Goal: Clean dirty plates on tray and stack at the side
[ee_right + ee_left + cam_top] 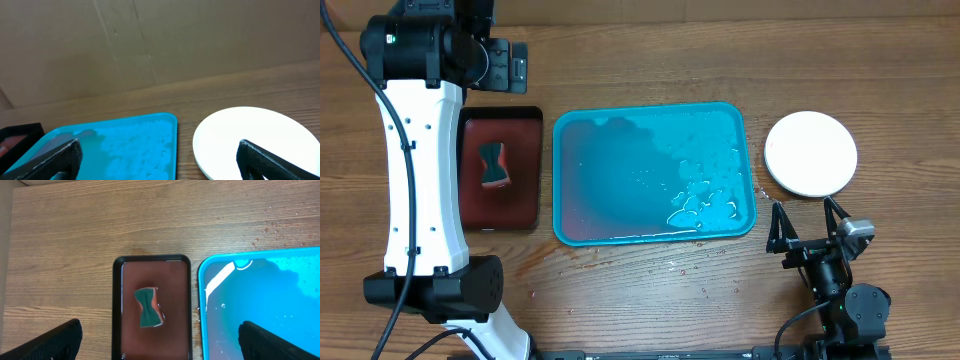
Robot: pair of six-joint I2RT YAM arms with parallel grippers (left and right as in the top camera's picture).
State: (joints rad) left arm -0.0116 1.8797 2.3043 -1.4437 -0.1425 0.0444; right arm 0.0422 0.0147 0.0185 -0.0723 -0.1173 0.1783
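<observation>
**Overhead and wrist views, apparently a late stage of the task.** The turquoise tray [620,170] sits mid-desk [650,300] and carries no plate, only pooled water and a faint reddish film toward its left side. A white plate [810,153], with no smear on its upper face, lies on the desk just right of the tray, presumably the stacking spot. Whether the blue and yellow-green plates lie beneath it cannot be told. The sponge [148,307] rests in the small black tray [116,310] left of the turquoise one, probably parked there to catch its drips. The left claw [160,322] hangs above the sponge, spread wide and holding nothing. The right claw [159,145], likewise wide open and empty, faces the gap between tray and plate.
</observation>
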